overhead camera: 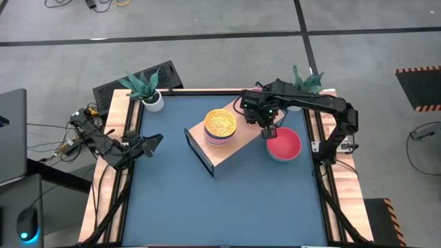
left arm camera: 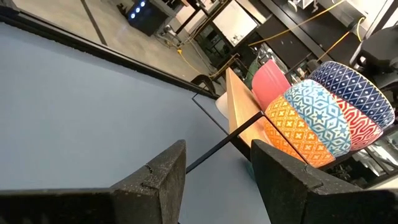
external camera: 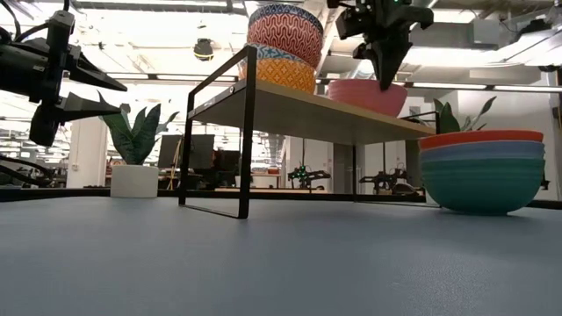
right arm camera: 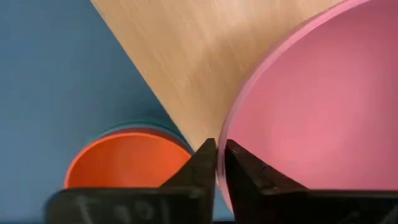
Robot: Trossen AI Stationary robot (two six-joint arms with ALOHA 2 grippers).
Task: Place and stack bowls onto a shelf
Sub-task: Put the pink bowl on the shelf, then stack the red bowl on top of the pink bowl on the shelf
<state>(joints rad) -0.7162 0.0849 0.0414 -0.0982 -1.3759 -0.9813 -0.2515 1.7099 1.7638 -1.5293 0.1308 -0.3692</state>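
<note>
My right gripper (right arm camera: 216,163): arm extended, pointing down, fingers nearly closed. My left gripper (left arm camera: 214,165): raised, level, fingers apart, idle.

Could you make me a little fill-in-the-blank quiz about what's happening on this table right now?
1. The right end effector pinches the rim of the ___ bowl.
2. That bowl sits on the ___.
3. The patterned stack holds ___ bowls.
4. The left end effector is ___.

Missing words: pink; shelf; four; open
</note>
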